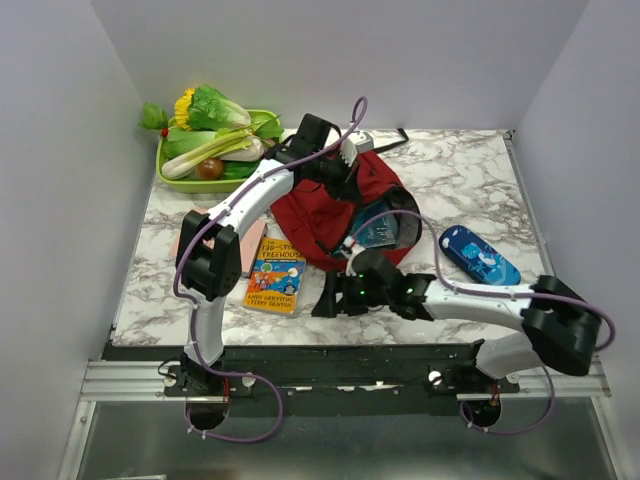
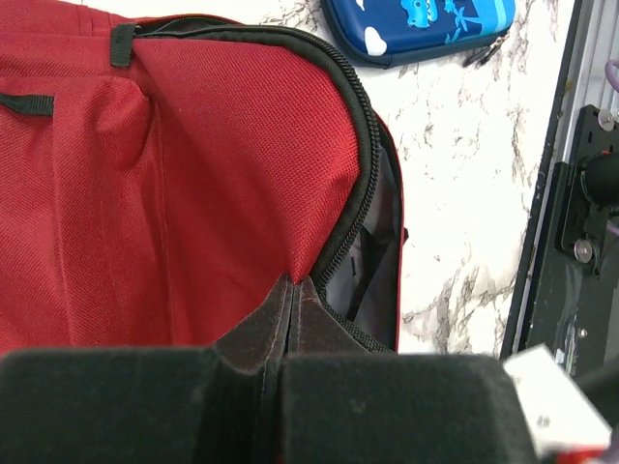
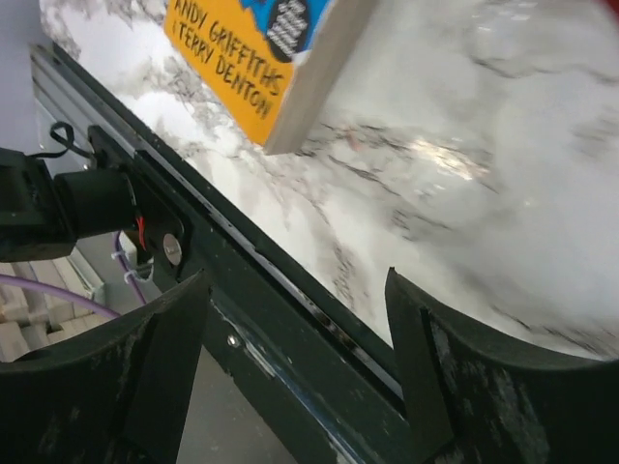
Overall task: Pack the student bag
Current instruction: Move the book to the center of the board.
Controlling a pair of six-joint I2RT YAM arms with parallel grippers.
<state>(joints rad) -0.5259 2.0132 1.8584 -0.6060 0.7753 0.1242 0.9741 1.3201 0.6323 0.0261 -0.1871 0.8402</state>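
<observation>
Left gripper (image 2: pixel 290 295) is pinching the student bag (image 2: pixel 193 174) (jaws clamped on red fabric); right gripper (image 3: pixel 298 290) is hovering over the table (image 3: pixel 464 145)'s near edge, jaws apart.

Marble-patterned table (image 1: pixel 470 175), plain white walls (image 1: pixel 60 150)

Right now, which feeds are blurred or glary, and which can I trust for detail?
Top external: evenly lit and sharp, soft shadows only. Left wrist: student bag fabric is crisp, but its own fingers fill the bottom edge out of focus. Right wrist: marble table is smeared, with a bright glare patch; book lettering stays legible.
</observation>
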